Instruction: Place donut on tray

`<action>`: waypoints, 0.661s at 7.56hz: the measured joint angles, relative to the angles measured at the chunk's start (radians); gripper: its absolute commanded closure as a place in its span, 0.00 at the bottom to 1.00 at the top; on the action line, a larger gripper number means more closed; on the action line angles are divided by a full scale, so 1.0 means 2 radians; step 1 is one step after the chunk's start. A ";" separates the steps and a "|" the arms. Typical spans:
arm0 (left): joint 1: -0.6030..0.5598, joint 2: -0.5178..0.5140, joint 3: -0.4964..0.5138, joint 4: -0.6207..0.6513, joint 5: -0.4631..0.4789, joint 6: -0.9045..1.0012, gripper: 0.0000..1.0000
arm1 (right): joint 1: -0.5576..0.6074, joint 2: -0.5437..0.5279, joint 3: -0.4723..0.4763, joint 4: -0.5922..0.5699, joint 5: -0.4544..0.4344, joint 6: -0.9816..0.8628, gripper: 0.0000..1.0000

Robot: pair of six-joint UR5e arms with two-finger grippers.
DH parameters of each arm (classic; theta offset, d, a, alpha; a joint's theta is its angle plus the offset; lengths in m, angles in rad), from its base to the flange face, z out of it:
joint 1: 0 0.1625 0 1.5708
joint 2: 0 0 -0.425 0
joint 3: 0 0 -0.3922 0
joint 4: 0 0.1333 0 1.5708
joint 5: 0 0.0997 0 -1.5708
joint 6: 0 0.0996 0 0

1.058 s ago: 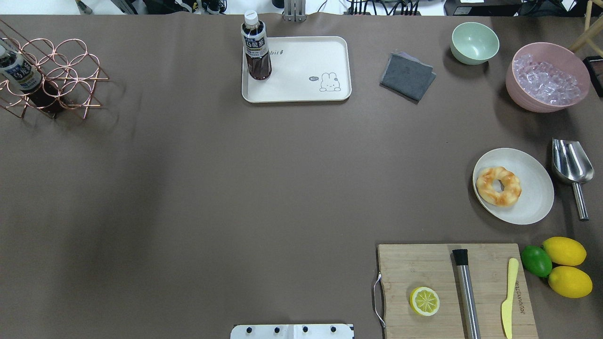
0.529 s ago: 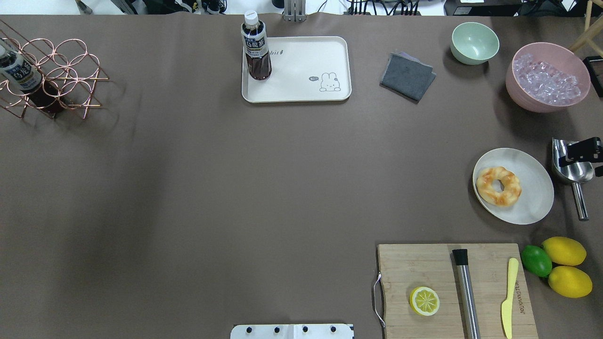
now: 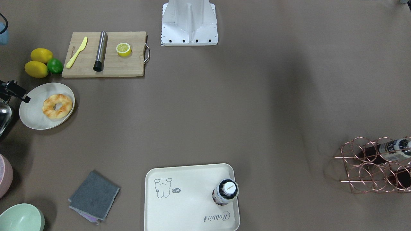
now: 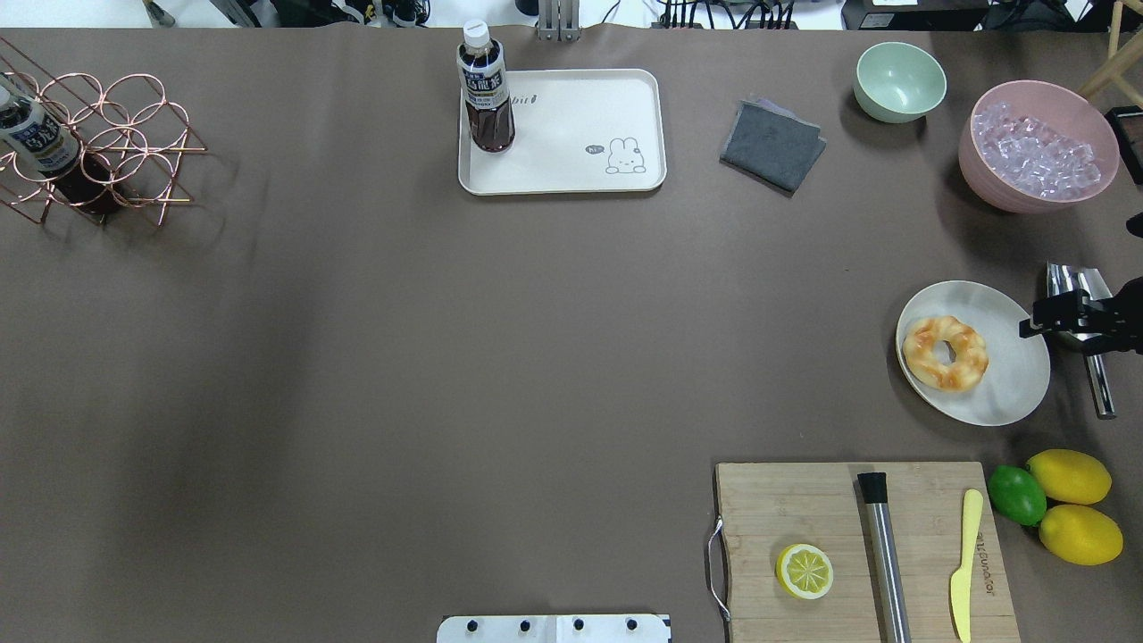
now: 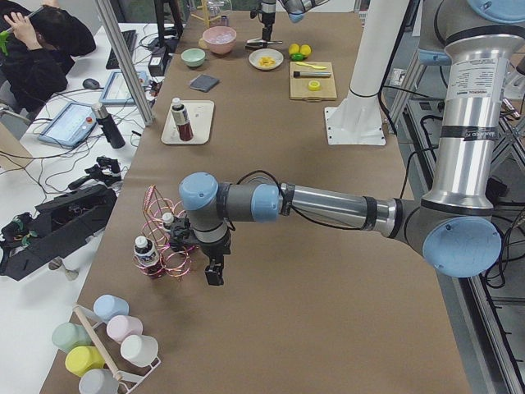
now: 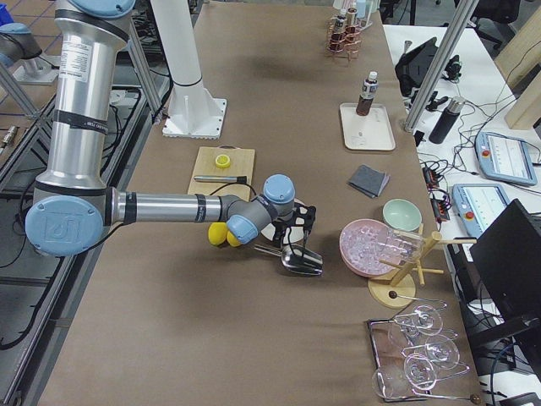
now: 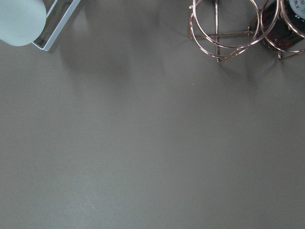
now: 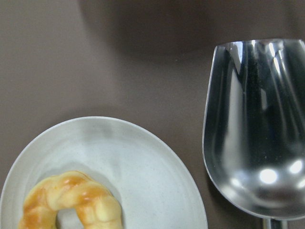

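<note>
The donut (image 4: pixel 945 353) lies on the left half of a round off-white plate (image 4: pixel 1013 379) at the table's right side; it also shows in the front view (image 3: pixel 57 106) and the right wrist view (image 8: pixel 71 202). The cream tray (image 4: pixel 571 125) sits at the far middle, with a bottle (image 4: pixel 485 89) standing in its left corner. My right gripper (image 4: pixel 1049 323) hovers over the plate's right rim and the metal scoop, apart from the donut, and looks open and empty. My left gripper (image 5: pixel 215 271) hangs beside the copper rack; I cannot tell whether it is open.
A metal scoop (image 4: pixel 1100 384) lies right of the plate. A cutting board (image 4: pixel 786 500) holds a halved lemon (image 4: pixel 805 572), a metal tube and a yellow knife. Lemons and a lime (image 4: pixel 1072 500), a grey cloth (image 4: pixel 772 145), a green bowl (image 4: pixel 899 80), an ice bowl (image 4: pixel 1036 147) and a copper rack (image 4: pixel 98 143) stand around.
My right gripper came in from the right edge above the scoop, then moved lower and left to the plate's right rim. The donut and tray have not moved.
</note>
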 measured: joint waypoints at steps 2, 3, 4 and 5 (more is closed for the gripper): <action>0.001 0.000 0.001 0.000 0.000 0.000 0.02 | -0.012 0.000 -0.006 0.013 -0.006 0.013 0.00; 0.002 -0.001 0.002 0.000 0.000 0.000 0.02 | -0.015 0.000 -0.007 0.015 -0.007 0.015 0.00; 0.002 -0.001 0.003 0.000 0.000 0.000 0.02 | -0.016 -0.002 -0.007 0.015 -0.007 0.015 0.00; 0.002 -0.001 0.003 0.000 0.000 0.000 0.02 | -0.018 -0.003 -0.010 0.015 -0.008 0.015 0.00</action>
